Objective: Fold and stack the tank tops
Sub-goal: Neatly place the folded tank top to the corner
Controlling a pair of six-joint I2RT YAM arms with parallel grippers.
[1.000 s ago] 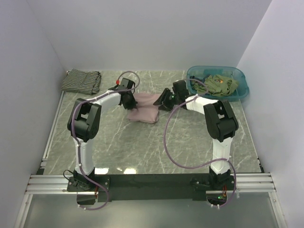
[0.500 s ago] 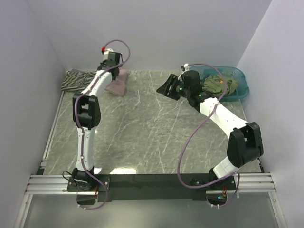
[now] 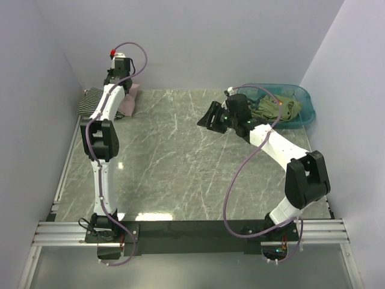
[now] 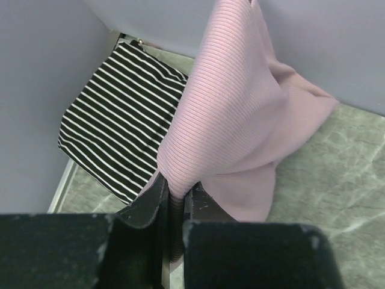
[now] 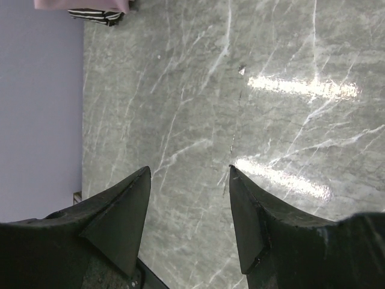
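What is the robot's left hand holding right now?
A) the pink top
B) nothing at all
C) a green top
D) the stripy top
A: in the left wrist view the left gripper is pinched shut on the pink tank top, which hangs from it, while the striped tank top lies flat below, not gripped.

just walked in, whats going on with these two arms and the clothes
The left hand is shut on the pink tank top, which hangs from it beside the folded striped tank top in the far left corner of the table. The right hand is open and empty above it. Olive tank tops lie crumpled in the teal basin at far right, not yet folded.
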